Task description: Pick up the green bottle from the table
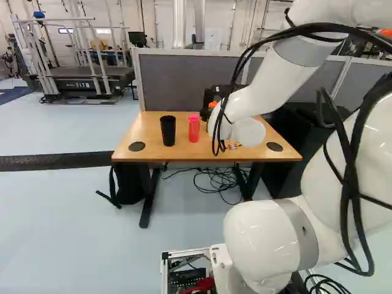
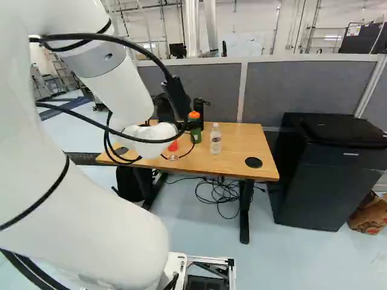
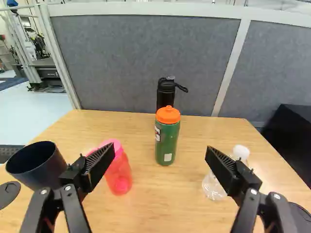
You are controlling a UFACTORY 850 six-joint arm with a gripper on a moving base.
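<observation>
Five upright things on the wooden counter (image 3: 160,206), and I want the green plastic bottle with the orange lid (image 3: 166,141): standing straight ahead of the claw (image 3: 159,158), beyond the fingertips, roughly on its centre line. Claw is wide open, nothing gripped. I read the wide spread as room for the bottle's body to slide in between, and the forward aim as setup for a side grip, which suits something tall and upright.

The black bottle with a looped lid (image 3: 165,94) is just behind the target, so overshooting could bump it; stop once the green body sits between the pads. The pink plastic bottle (image 3: 118,167) is close by the claw's left finger, the black cup (image 3: 36,162) farther out on that side. The clear plastic bottle with a white cap (image 3: 212,187) is by the right finger. Looks light, probably tips easily.

Next move, my call: line up so both fingers miss those neighbours, ease ahead, close around the green body below the lid, lift straight up. Judging it as the approach stage, grasp and lift to do.
</observation>
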